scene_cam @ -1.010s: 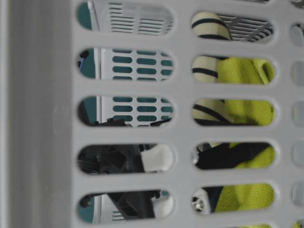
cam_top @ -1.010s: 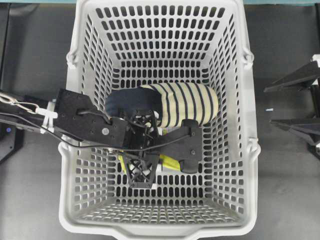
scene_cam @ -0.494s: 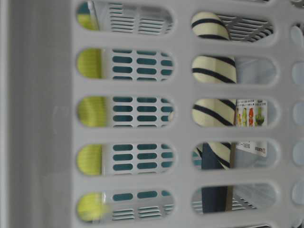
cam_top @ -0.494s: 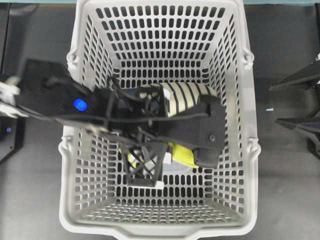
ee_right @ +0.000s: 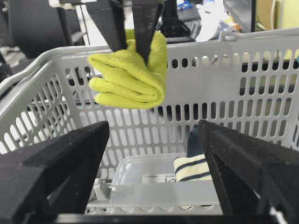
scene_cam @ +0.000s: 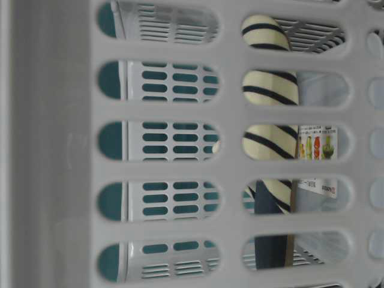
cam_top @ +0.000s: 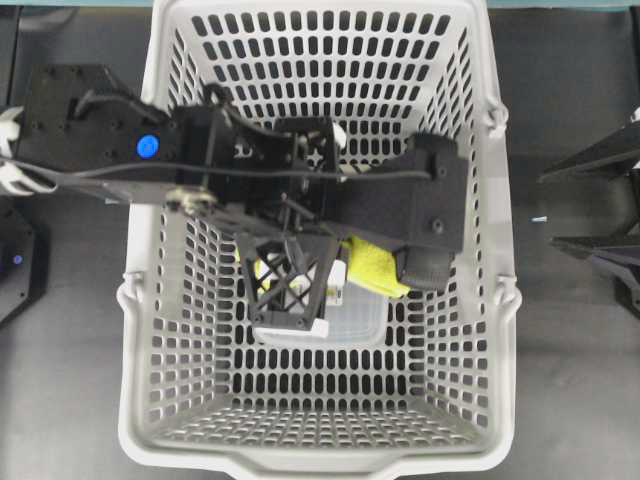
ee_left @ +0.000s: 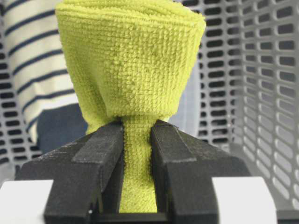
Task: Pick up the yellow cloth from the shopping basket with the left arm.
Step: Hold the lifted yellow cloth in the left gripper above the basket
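Note:
The yellow cloth (ee_left: 131, 70) hangs bunched and folded, pinched by one fold between the black fingers of my left gripper (ee_left: 137, 135), which is shut on it. Seen from overhead, the left arm reaches over the grey shopping basket (cam_top: 128, 300), and the cloth (cam_top: 372, 265) peeks out beside the left gripper (cam_top: 352, 275). The right wrist view shows the cloth (ee_right: 131, 77) dangling level with the basket's rim (ee_right: 261, 39), clear of the floor. My right gripper (ee_right: 154, 140) (cam_top: 600, 205) stands open outside the basket, holding nothing.
A navy and cream striped fabric item (ee_right: 191, 169) lies on the basket floor (scene_cam: 270, 90). A clear plastic container with a label (cam_top: 345, 322) sits beside it. The slotted walls (scene_cam: 60, 150) rise on all sides.
The left arm has risen, lifting the cloth off the floor. The cloth has left the table-level view, uncovering the labelled container.

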`<state>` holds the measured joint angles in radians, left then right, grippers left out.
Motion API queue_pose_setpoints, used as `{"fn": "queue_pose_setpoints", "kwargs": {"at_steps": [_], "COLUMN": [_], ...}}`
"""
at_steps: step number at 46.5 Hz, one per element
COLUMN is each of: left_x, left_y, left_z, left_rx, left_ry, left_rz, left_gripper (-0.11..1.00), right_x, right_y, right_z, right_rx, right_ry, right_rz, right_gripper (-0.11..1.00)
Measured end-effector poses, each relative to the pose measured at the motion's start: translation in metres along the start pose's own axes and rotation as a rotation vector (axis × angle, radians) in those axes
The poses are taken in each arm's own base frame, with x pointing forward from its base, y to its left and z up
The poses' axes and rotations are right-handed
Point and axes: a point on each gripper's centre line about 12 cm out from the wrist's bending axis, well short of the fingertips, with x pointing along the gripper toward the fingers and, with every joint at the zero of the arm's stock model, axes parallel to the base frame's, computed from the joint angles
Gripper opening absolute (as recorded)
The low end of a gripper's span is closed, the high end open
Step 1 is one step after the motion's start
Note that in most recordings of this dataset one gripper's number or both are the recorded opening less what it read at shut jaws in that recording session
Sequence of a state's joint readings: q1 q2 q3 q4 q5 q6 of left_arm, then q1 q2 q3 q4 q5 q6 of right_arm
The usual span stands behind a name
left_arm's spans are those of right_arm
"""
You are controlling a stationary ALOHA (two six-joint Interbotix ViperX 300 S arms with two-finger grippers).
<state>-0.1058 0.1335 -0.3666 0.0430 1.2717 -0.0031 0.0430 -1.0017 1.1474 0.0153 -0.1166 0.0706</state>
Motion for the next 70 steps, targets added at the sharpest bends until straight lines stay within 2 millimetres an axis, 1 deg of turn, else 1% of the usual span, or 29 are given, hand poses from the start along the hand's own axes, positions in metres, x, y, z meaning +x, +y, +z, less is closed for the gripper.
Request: {"fn": "queue_pose_setpoints", "kwargs": {"at_steps": [9, 17, 22, 70], "left_x": [0.006, 0.013, 0.013, 0.015], "left_y": [-0.004, -0.003, -0.006, -0.004], "left_z": [-0.003, -0.007, -0.006, -0.008], "left_rx": [0.007, 0.007, 0.012, 0.01], "left_ry": [0.017, 0.03, 0.024, 0.032], "left_rz": [-0.005, -0.003, -0.007, -0.004], "left_gripper": [0.14, 0.14, 0.14, 0.14], "right_x": [0.0, -0.001, -0.001, -0.004], "right_y": [0.0, 0.0, 0.0, 0.0], "right_z": [0.0, 0.001, 0.001, 0.002], "right_rx": [0.005, 0.003, 0.003, 0.006], "right_ry": [-0.002, -0.003, -0.005, -0.017], "right_rz": [0.0, 0.0, 0.0, 0.001], "right_gripper": [0.74, 0.74, 0.74, 0.74]}}
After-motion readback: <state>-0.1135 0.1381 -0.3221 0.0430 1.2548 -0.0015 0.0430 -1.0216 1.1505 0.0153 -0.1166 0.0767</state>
